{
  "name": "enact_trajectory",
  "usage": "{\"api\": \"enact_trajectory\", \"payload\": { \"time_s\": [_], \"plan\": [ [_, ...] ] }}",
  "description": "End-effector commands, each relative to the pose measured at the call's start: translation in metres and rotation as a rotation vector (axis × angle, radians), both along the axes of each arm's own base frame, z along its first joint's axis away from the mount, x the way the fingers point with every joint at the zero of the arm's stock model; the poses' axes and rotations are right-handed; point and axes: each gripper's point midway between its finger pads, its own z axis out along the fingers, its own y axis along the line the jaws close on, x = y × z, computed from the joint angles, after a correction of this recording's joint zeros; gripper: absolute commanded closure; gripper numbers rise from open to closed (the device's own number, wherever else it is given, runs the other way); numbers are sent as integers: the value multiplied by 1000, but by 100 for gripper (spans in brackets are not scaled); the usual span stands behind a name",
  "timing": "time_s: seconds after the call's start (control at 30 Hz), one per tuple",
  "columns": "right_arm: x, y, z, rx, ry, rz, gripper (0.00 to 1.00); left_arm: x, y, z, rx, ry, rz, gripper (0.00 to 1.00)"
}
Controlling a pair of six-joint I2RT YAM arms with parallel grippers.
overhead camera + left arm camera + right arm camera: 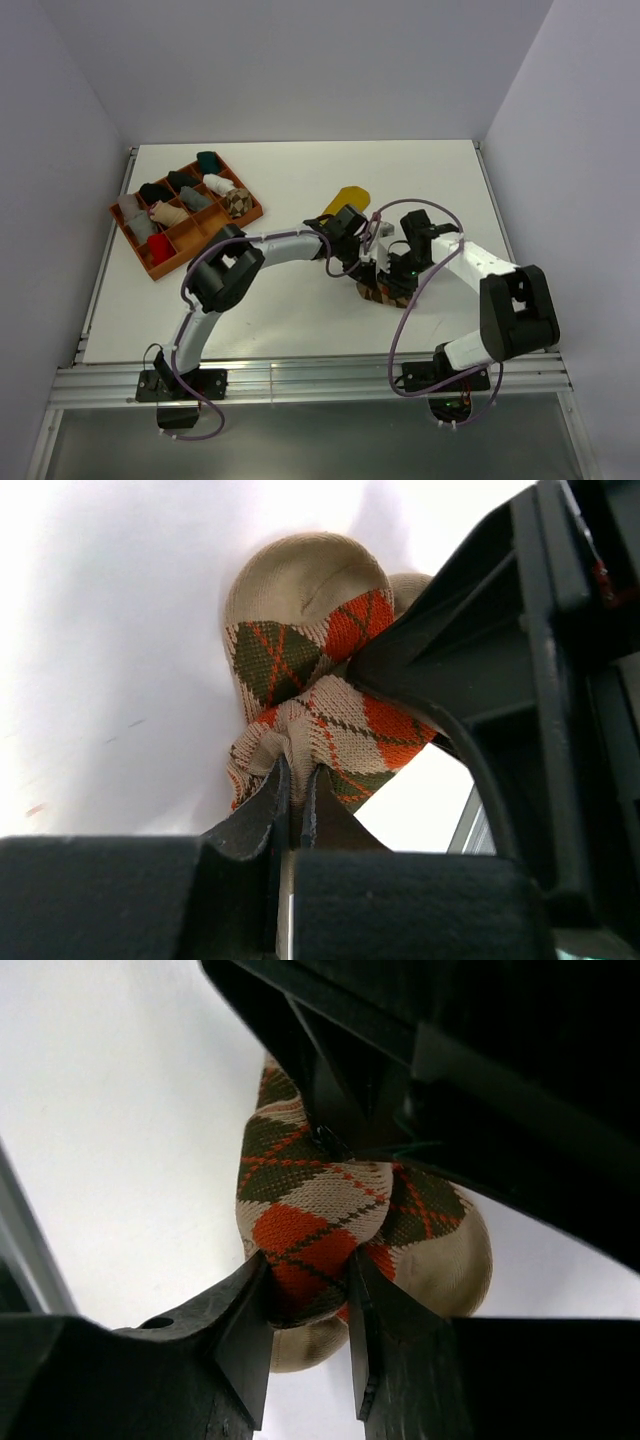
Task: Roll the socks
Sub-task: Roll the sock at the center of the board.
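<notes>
While the orange argyle sock (378, 292) sits half-bundled on the tabletop (300, 330) well right of the tray (205, 243), left gripper (297, 780) pinches its fabric tight; right gripper (308, 1280) clamps a fold. Roll unfinished. Mustard sock (347, 197), nearer the tray, looks unrolled; brown argyle bundle (236, 201) already inside the tray.

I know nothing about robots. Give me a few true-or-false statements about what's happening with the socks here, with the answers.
1. The left gripper and the right gripper both have the orange argyle sock between their fingers. True.
2. The mustard sock lies in the tray. False: it lies on the table, outside the tray.
3. The tray holds several small sock bundles. True.
4. The left gripper stands wide open. False: it is pinched shut on a fold of the orange argyle sock.
</notes>
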Motion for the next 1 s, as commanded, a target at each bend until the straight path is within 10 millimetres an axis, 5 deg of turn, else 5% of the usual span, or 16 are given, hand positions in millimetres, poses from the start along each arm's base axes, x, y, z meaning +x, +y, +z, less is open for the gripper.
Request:
{"api": "enact_trajectory", "payload": {
  "time_s": [0.0, 0.23, 0.37, 0.73, 0.97],
  "plan": [
    [21, -12, -31, -211, -3, -64, 75, 0, 3, -18, 65, -67, 2, 100],
    [80, 16, -20, -242, -97, -118, 77, 30, 17, -11, 73, -75, 93, 100],
    [94, 30, -19, -239, -118, -116, 80, 43, 20, -1, 49, -71, 125, 100],
    [50, 25, -21, -225, 14, -58, 81, 26, 13, -7, -2, 43, 111, 97],
    [42, 23, -22, -226, 118, -95, 82, 23, 16, 0, -28, 51, 138, 80]
  ]
}}
